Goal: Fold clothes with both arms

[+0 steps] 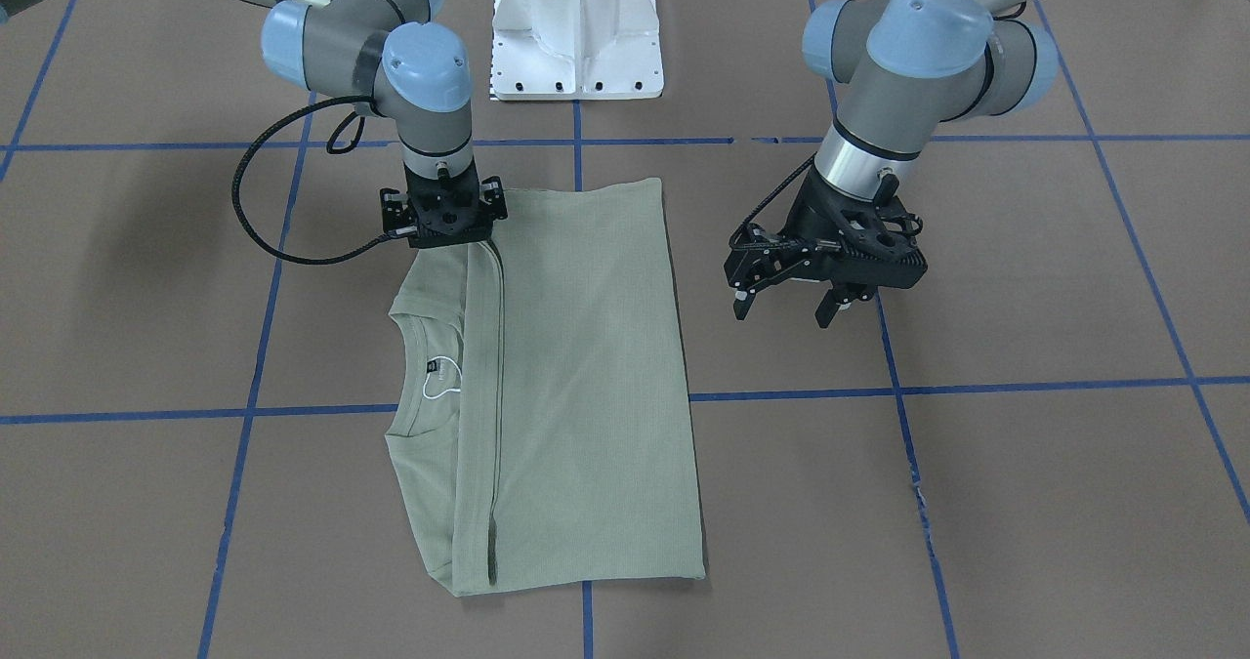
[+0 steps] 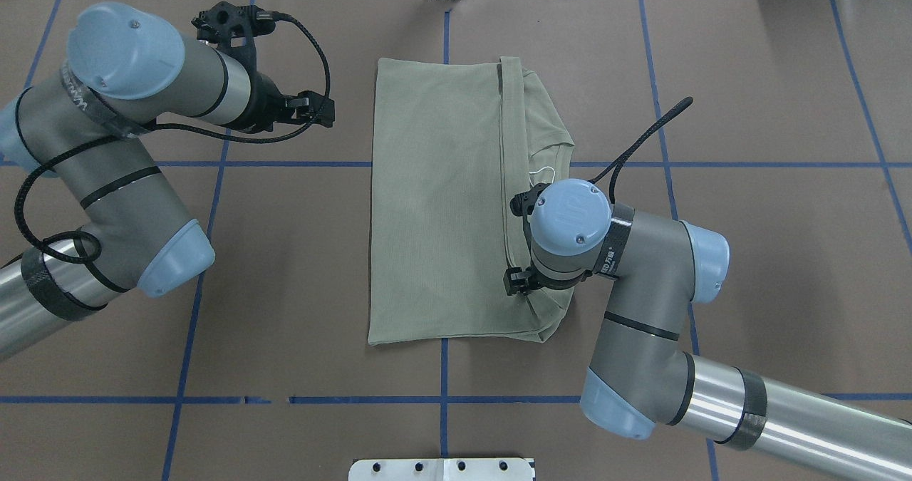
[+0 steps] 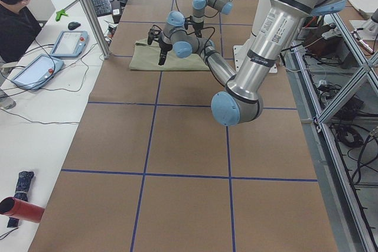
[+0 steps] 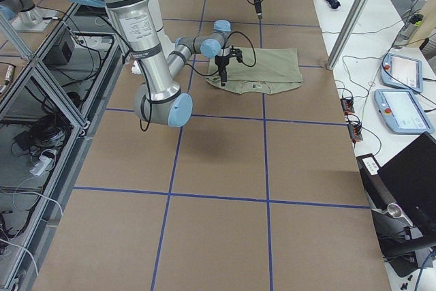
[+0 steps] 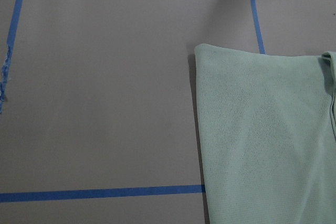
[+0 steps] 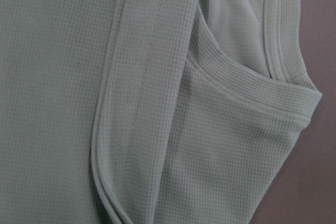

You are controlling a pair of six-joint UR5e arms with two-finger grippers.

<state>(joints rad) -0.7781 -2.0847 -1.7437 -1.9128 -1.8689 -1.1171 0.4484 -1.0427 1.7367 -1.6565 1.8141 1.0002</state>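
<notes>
Midway along the brown table (image 2: 748,75), nearer its far edge than the robot's, the left arm (image 2: 114,203) and right arm (image 2: 641,288) flank the folded sage-green shirt (image 2: 434,203), which lies flat. The left gripper (image 1: 784,309) hangs over bare table beside the shirt, jaws spread and empty. The right gripper (image 1: 447,222) points down onto the shirt's robot-side edge, and I cannot tell how its jaws stand. A black neck label (image 1: 437,368) and white string loop (image 1: 437,387) show in the collar.
</notes>
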